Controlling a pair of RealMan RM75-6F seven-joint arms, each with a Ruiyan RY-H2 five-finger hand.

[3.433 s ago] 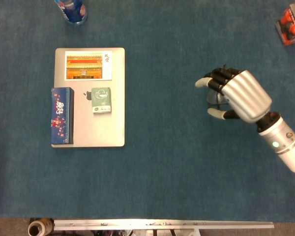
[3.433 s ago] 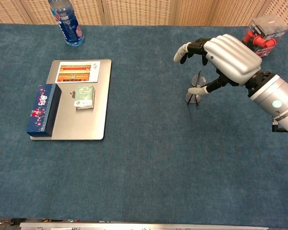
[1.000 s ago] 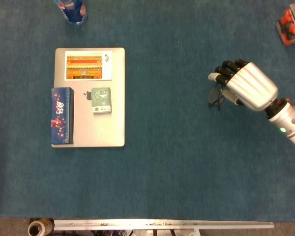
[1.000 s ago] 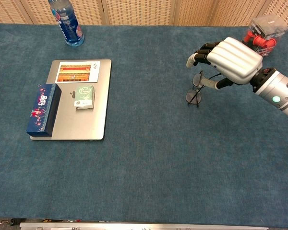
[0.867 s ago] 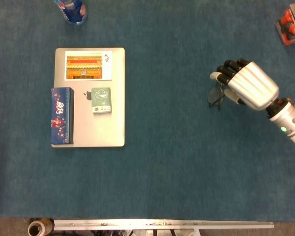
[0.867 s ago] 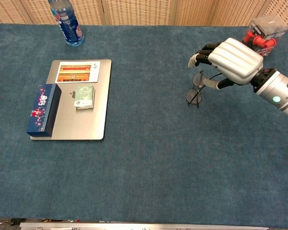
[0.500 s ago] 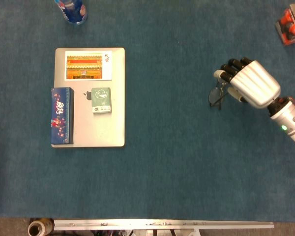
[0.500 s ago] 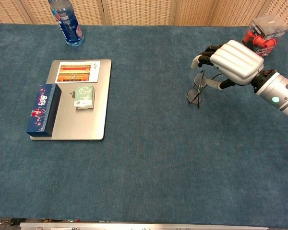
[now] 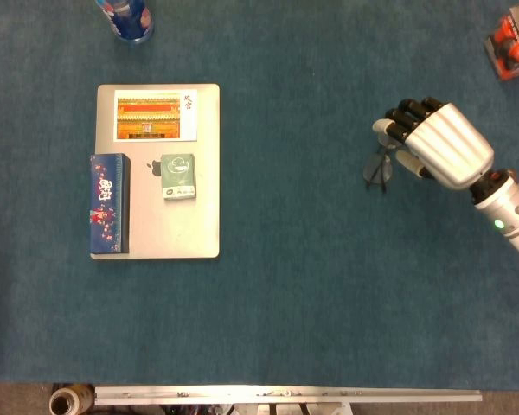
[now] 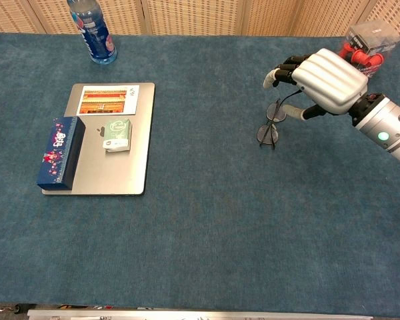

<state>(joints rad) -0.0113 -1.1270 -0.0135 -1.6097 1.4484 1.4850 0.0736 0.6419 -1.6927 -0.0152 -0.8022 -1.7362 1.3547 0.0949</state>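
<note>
An Apple logo is seen on the lid of the silver laptop (image 9: pixel 195 220). Two Chinese characters are printed at the top right corner of the postcard (image 9: pixel 155 116), too small to be read. Print on the blue box (image 9: pixel 109 204), green pack (image 9: pixel 178 176) and bottle (image 9: pixel 125 17) is not legible.

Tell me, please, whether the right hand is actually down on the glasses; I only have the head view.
Observer: In the chest view the right hand arches above the glasses, with only its thumb reaching down to the frame's side arm. I cannot tell if it has a grip.
Operator: Thank you. The container at my right edge is cut off; what is it?
Observer: The chest view shows all of it: a clear box with red pieces inside, beyond the hand and apart from it.
Operator: And the bottle at the top?
Observer: The bottle stands upright, beyond the laptop.
</note>
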